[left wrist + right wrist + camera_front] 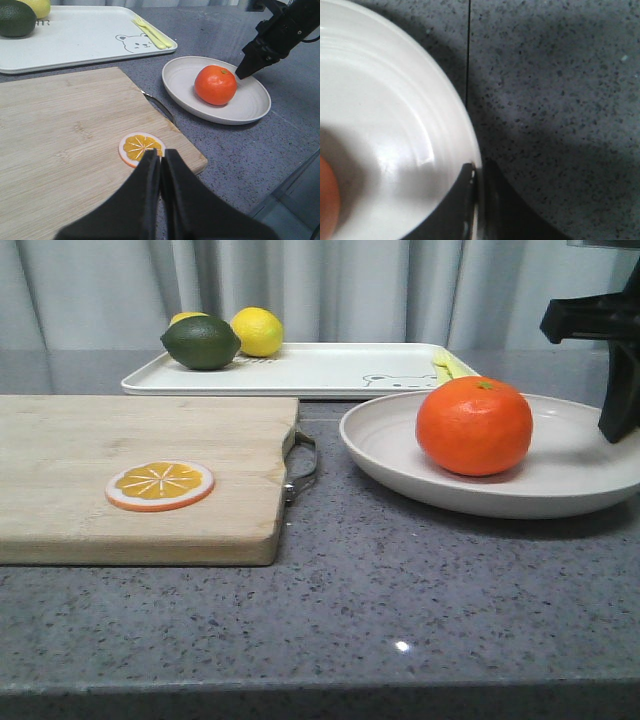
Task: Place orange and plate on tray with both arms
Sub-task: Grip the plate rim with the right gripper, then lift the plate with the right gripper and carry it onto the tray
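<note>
The front camera sits low at the table edge and looks forward across the cutting board (140,475) toward the tray (330,370). The left wrist camera looks down from higher up, over the board. The right wrist camera is very close above the plate (395,130) rim. All three share the plate.

The tabletop (400,580) is speckled grey stone, smooth with a faint sheen. The cutting board (120,470) is pale, matt wood with fine grain and a polished metal handle (303,468). The plate (560,480) looks like smooth off-white ceramic or plastic, softly glossy. The orange (474,426) has shiny, finely dimpled skin. The tray (320,370) is smooth white plastic. Both black tools look like matt plastic.
</note>
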